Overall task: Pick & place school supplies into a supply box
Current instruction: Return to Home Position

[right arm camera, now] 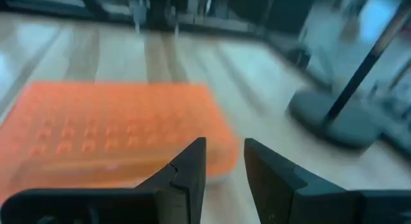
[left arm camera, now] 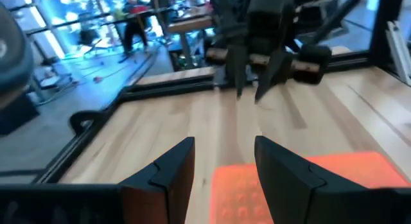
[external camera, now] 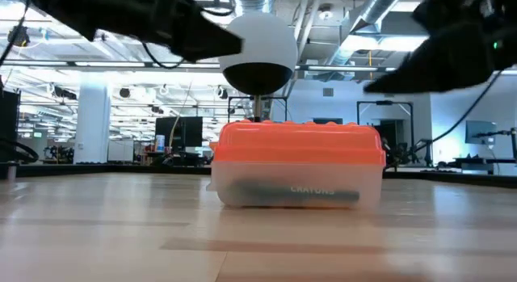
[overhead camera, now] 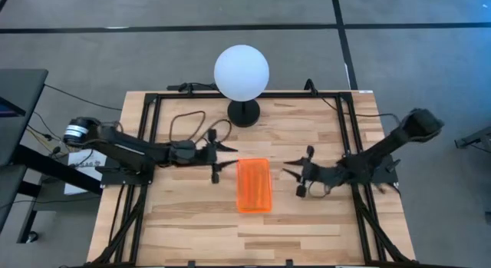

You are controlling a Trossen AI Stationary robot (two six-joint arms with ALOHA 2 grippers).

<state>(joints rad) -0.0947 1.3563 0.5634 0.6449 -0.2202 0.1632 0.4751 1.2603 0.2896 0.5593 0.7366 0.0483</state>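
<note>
Two empty grippers flank your shut orange-lidded clear plastic box (overhead camera: 254, 185): left gripper (overhead camera: 222, 161) jaws parted, right gripper (overhead camera: 292, 167) narrower. Just retract both home, I'd guess.

The supply box (overhead camera: 254, 185) lies closed at the middle of the table (overhead camera: 184, 226), the only low obstacle there. Just left of it hangs the left gripper (overhead camera: 222, 162), fingers spread. The right gripper (overhead camera: 290, 169) hangs near its right side, fingers a little apart, with bare wood between. Behind the box stands the white globe lamp (overhead camera: 242, 71) on its dark base. In front of the box the wood is bare to the table's edge. Black frame rails (overhead camera: 148, 137) run well out on both sides.
</note>
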